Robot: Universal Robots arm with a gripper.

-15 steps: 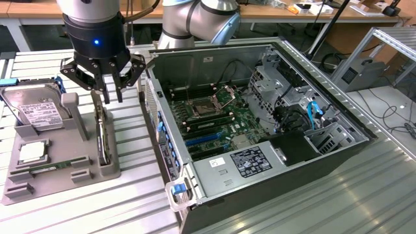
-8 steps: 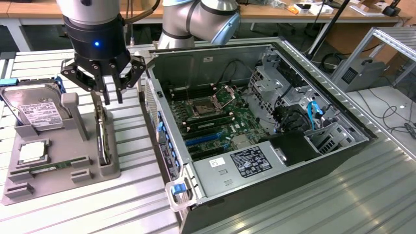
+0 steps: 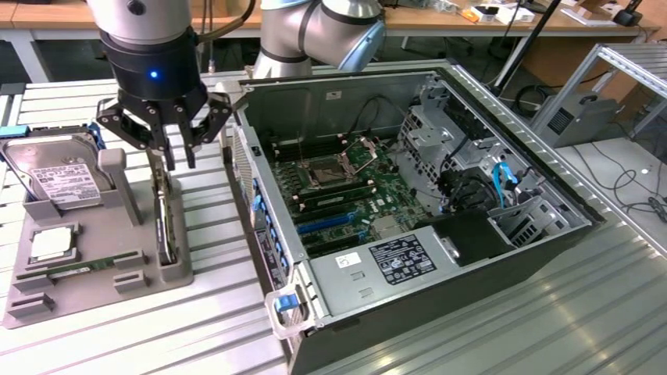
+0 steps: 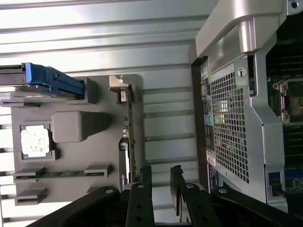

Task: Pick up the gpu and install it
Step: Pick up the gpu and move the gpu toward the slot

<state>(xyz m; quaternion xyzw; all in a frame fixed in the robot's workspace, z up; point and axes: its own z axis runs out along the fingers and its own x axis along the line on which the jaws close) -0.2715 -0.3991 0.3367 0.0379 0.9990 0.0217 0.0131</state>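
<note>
1. Empty gripper (image 3: 180, 160), fingers part spread, hovers just above gpu (image 3: 161, 225).
2. On-edge gpu sits in gray holder tray (image 4: 94, 151), exterior view's left side.
3. Likely light, stiff, fragile; pinch upper edge across faces.

**Gripper beside the gpu**

The gpu (image 4: 131, 142) stands on edge in the grey holder (image 4: 71, 127). Taking the case (image 4: 232, 127) as three o'clock from the gpu, the CPU (image 4: 35, 142) lies at nine, the drive (image 4: 47, 84) at ten and the memory stick (image 4: 61, 173) at eight. The gripper (image 4: 161, 172) hangs at five, fingers apart with bare table (image 4: 165, 52) between them, one finger just beside the gpu.
</note>
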